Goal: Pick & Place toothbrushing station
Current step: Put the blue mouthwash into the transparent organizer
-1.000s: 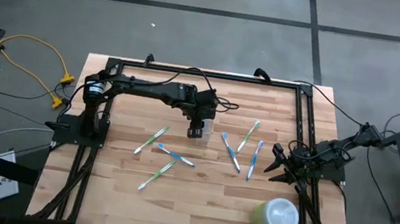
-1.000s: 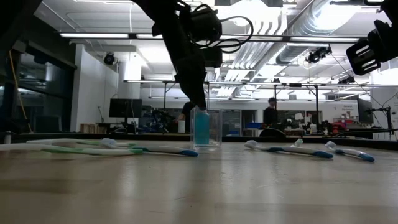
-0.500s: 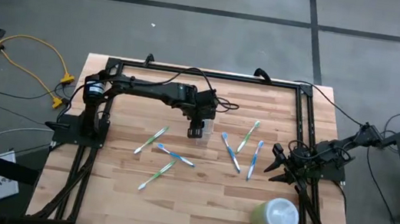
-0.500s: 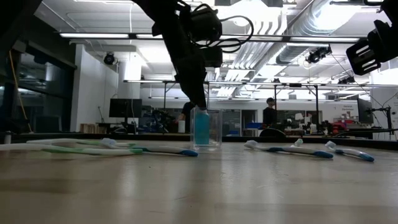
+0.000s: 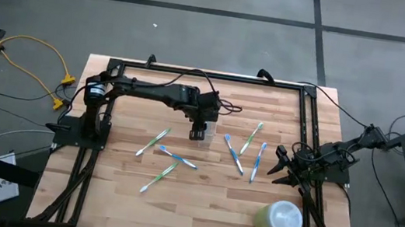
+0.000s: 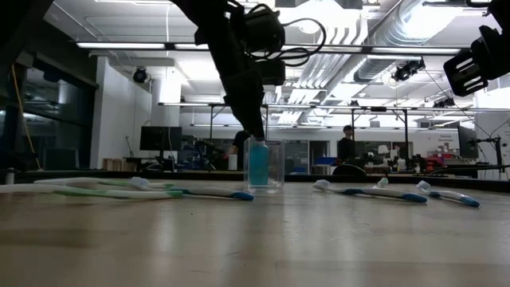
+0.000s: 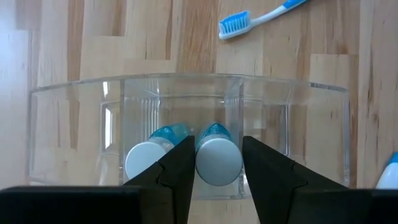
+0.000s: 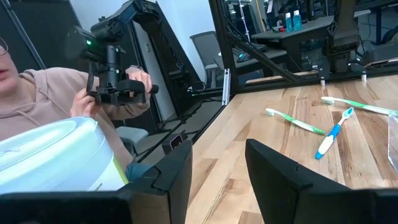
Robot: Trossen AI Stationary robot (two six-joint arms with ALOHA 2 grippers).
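Above the clear cup (image 7: pixel 189 143) at mid-counter (image 5: pixel 200 192), the left pincer (image 7: pixel 214 163) is clamped on a tube (image 7: pixel 217 158) — light, smooth, slippery; the capped end is judged the best hold. Toothbrushes (image 5: pixel 240 154) lie scattered. The right pincer (image 8: pixel 217 168) is parked unclenched at the counter's edge.

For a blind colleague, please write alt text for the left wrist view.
The left gripper holds its two dark fingers around a white-capped blue tube inside a clear plastic cup, beside a second white-capped tube. A blue toothbrush lies on the wooden table beyond.
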